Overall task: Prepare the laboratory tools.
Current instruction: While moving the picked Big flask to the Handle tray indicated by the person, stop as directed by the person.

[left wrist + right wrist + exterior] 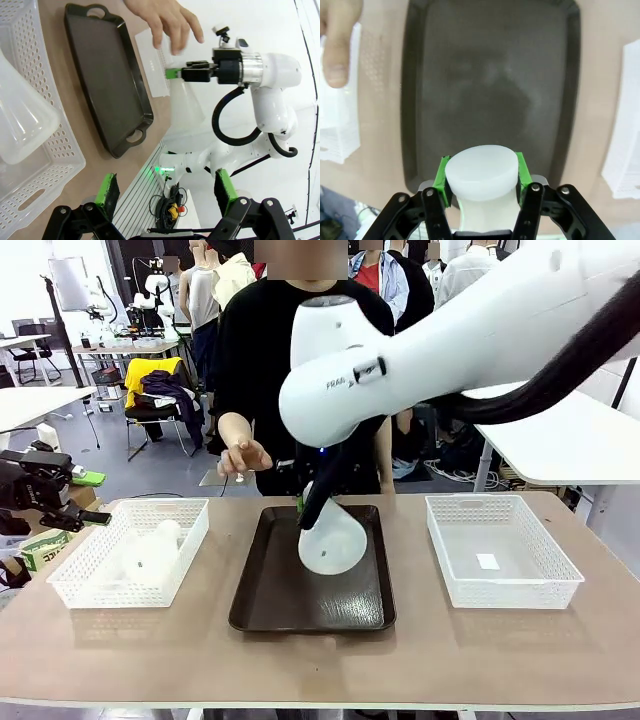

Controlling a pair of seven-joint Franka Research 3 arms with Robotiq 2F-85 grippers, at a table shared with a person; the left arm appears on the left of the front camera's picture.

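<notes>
Flask one (pixel 331 540): clamped in right jaws over the tray (pixel 262 612)
Flask two (pixel 150 552): waiting in left basket (pixel 70 585)
Left jaws: wide, empty

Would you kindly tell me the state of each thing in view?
Held flask: tilted, lifted above the tray.
Right gripper: shut on the held flask.
Other flask: loose in the left basket.
Left gripper: open, empty.
Right basket: no flask inside.
</notes>
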